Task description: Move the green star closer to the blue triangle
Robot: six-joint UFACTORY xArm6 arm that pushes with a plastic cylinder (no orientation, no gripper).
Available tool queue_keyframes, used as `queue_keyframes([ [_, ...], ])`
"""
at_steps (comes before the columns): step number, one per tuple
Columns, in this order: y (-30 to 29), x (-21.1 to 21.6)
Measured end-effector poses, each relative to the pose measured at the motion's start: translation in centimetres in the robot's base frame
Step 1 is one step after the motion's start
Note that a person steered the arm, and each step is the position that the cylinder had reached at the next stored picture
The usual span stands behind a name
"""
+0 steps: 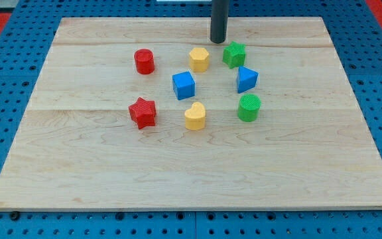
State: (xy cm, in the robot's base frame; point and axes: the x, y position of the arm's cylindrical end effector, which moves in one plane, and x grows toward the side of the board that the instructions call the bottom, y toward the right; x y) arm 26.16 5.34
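Wooden board [78, 166] has lots of bare room near the view's bottom and along both sides. All the blocks sit in a bunch near the top middle. The green star [234, 54] is close above the blue triangle [247, 79], not touching it. The tip [217, 40] is a plain rod with nothing to open or hold. It stands just left of the star, beside the yellow block [199, 58].
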Motion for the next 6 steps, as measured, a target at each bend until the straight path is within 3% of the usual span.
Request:
queue_keyframes([
  [3,4.3,3.0],
  [6,5.2,8.7],
])
